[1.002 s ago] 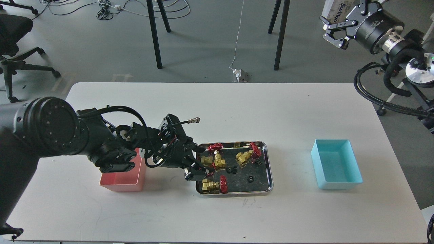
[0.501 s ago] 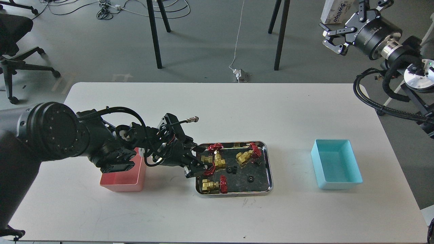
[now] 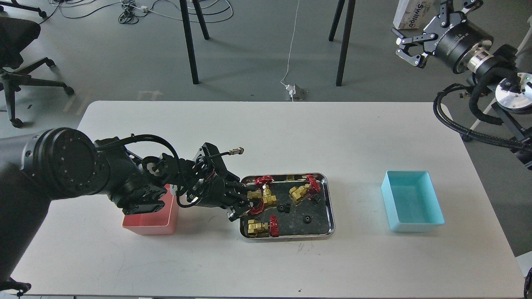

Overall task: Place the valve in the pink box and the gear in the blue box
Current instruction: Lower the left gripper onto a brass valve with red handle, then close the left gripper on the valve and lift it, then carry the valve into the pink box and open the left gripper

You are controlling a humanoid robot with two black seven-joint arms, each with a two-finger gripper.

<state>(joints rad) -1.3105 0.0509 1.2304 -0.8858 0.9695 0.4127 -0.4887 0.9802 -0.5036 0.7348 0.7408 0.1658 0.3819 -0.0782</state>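
A steel tray (image 3: pixel 331 216) at the table's middle holds several brass valves with red handwheels and three small black gears (image 3: pixel 307 219). My left gripper (image 3: pixel 244 203) reaches over the tray's left edge. Its fingers are closed on the leftmost valve (image 3: pixel 257 208), which still lies in the tray. The pink box (image 3: pixel 151 220) stands left of the tray, partly hidden under my left arm. The blue box (image 3: pixel 411 201) stands empty at the right. My right gripper (image 3: pixel 409 47) is open and empty, raised high beyond the table's far right corner.
The other valves lie at the tray's back (image 3: pixel 268 195), back right (image 3: pixel 301 191) and front left (image 3: pixel 259 227). Black table legs, cables and an office chair (image 3: pixel 16 62) stand on the floor beyond the white table (image 3: pixel 291 137).
My left gripper's fingers have drawn together around the leftmost valve, and the arm has shifted slightly. My right gripper has come down a little.
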